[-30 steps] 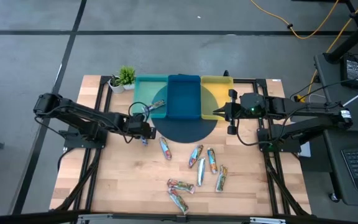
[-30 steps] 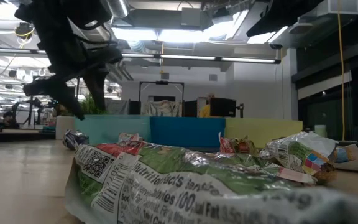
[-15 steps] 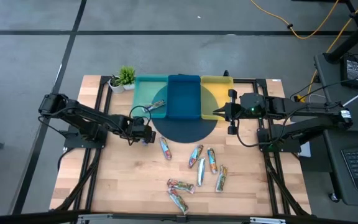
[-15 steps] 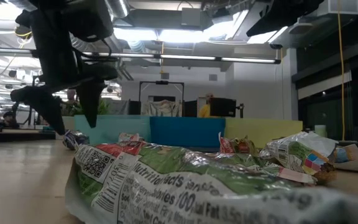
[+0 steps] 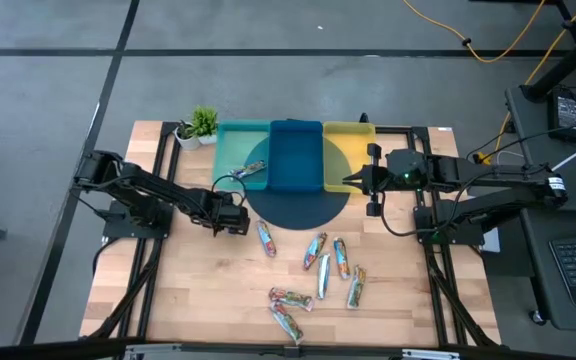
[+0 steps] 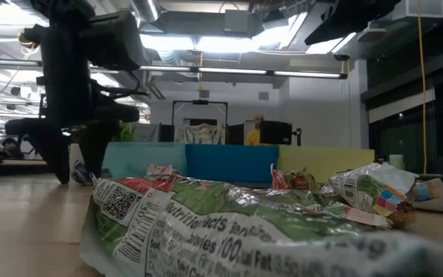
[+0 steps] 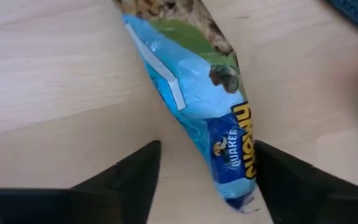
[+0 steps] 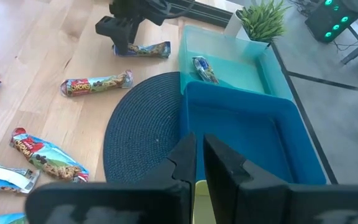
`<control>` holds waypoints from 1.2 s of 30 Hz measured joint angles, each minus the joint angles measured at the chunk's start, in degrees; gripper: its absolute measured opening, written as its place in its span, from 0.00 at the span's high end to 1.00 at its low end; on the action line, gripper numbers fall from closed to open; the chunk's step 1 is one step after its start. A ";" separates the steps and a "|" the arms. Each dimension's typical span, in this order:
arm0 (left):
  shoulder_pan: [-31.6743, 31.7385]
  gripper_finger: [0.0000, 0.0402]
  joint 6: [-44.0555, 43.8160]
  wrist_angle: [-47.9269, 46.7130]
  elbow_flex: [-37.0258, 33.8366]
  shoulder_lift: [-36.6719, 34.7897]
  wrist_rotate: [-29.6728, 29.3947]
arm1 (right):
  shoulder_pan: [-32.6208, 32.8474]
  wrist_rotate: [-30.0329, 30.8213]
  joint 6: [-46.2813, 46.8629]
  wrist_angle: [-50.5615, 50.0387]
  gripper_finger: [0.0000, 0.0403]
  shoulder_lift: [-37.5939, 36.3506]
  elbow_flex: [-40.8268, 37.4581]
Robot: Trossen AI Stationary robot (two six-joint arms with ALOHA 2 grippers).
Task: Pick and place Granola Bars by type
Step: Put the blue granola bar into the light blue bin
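Note:
A blue-wrapped granola bar (image 7: 197, 106) lies flat on the wooden table, left of the round dark mat (image 5: 298, 205). My left gripper (image 7: 207, 180) points down over it, open, one finger on each side of the bar's end; I see no touch. It also shows in the high view (image 5: 233, 222) and the low view (image 6: 73, 165). One bar (image 8: 202, 68) lies in the teal tray (image 5: 236, 150). Several multicoloured and silver bars (image 5: 323, 268) lie scattered on the near half of the table. My right gripper (image 5: 353, 183) hovers shut over the yellow tray.
The teal, blue (image 5: 296, 155) and yellow (image 5: 348, 140) trays stand side by side along the far edge, partly on the mat. A small potted plant (image 5: 200, 125) stands left of the teal tray. A red bar (image 8: 98, 84) lies close to the blue one. A crumpled wrapper (image 6: 229, 223) fills the low view's foreground.
My left gripper has come down toward the table and a little toward its near edge, tipping to point more steeply down, and its fingers now stand on either side of the blue bar. The bar has not moved.

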 joint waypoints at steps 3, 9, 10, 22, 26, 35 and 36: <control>0.00 0.57 0.10 -0.57 -0.04 0.04 -0.19 | 0.00 -0.02 0.00 0.01 0.92 0.00 0.00; 0.00 0.87 1.88 1.08 0.00 0.07 0.26 | 0.00 -0.02 0.00 0.05 0.92 0.00 0.00; 0.00 0.91 2.29 1.07 0.02 -0.24 0.48 | 0.01 -0.02 0.00 0.07 0.92 0.00 0.00; -0.33 0.98 15.02 1.79 6.93 -9.37 0.71 | 0.00 0.00 0.00 0.21 0.92 0.00 0.00; 1.33 0.97 26.20 1.30 14.80 -13.21 -4.04 | 0.00 0.02 -0.20 0.48 0.92 0.00 0.00; 7.23 0.98 43.67 0.66 25.72 -19.42 -13.09 | 0.00 0.44 -3.12 3.27 0.92 0.00 0.00; 7.58 0.98 43.99 0.55 26.01 -19.75 -13.09 | 0.00 0.46 -3.15 3.28 0.92 0.00 0.00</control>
